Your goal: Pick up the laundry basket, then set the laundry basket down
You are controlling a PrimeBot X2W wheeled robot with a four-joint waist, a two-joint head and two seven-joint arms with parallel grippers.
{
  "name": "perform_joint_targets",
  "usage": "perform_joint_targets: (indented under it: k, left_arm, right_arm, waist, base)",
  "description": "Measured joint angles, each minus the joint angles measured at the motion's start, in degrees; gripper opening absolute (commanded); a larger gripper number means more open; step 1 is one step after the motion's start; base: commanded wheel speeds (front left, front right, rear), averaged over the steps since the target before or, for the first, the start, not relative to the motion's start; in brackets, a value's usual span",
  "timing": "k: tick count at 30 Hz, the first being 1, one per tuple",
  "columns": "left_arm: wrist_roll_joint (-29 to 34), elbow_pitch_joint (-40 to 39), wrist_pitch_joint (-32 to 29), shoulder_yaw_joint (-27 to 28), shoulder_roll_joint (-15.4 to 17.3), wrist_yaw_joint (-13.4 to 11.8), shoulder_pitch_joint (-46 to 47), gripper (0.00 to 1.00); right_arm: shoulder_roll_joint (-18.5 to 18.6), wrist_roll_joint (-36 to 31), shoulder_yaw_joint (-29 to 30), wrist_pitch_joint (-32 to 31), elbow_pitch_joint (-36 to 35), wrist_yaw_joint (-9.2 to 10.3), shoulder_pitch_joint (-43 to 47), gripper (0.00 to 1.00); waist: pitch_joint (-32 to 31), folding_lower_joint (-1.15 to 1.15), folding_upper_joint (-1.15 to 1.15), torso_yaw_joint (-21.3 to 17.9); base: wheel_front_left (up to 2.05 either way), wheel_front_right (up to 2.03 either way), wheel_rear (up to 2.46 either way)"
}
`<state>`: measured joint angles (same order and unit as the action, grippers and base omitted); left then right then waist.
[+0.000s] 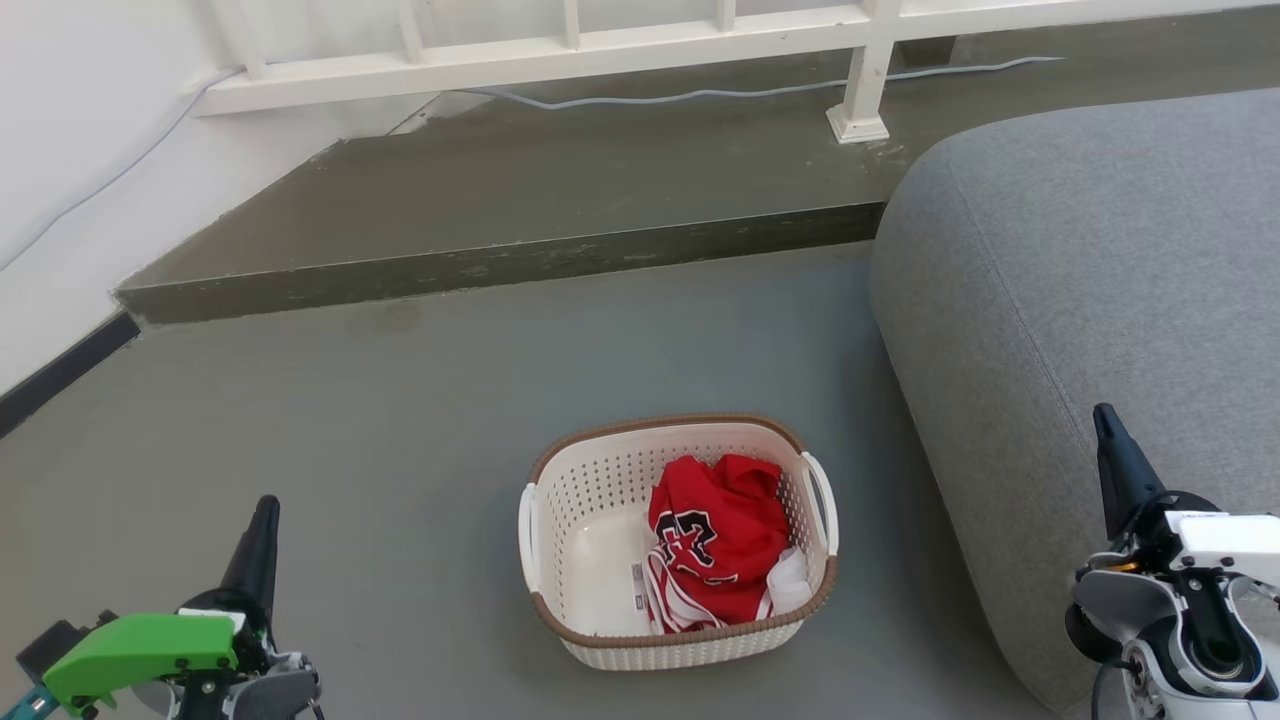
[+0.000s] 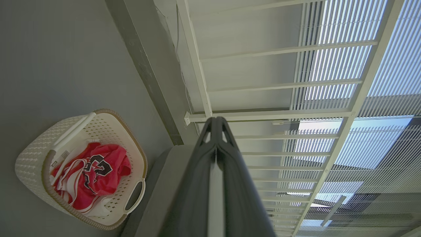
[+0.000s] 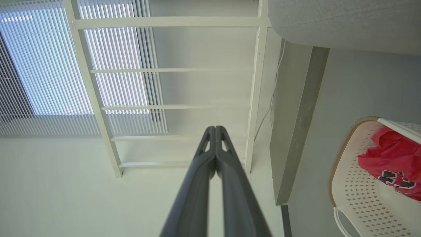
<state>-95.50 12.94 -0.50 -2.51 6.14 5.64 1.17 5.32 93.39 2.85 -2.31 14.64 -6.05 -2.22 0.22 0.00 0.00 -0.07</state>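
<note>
Grey floor (image 1: 400, 420) ran smooth and level up to a raised step (image 1: 500, 190) and white railing (image 1: 540, 55), with grey sofa (image 1: 1080, 280) at R. Laundry basket (image 1: 600, 480) sat on the floor just beside the sofa. It looked stiff perforated plastic, prob. light, with one soft red jersey (image 1: 725, 540) inside, and best taken by its two side handles (image 1: 527, 540). L claw (image 1: 265, 515) and R claw (image 1: 1108, 425) were pinched closed and empty, well apart from it.

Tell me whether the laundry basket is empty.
Not empty: the laundry basket holds a crumpled red garment, bunched toward its right side.
</note>
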Motion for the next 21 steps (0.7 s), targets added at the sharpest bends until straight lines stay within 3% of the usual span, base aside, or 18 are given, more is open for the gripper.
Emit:
perform_joint_targets:
  k: [21]
  left_arm:
    - [-1.5, 1.3, -0.5, 0.4, 0.1, 0.7, 0.6, 0.0]
  right_arm:
    - [-0.1, 1.9, 0.5, -0.3, 0.6, -0.49, -0.8, 0.0]
  waist:
    - [0.0, 0.0, 0.0, 0.1]
  base:
    - [0.0, 0.0, 0.0]
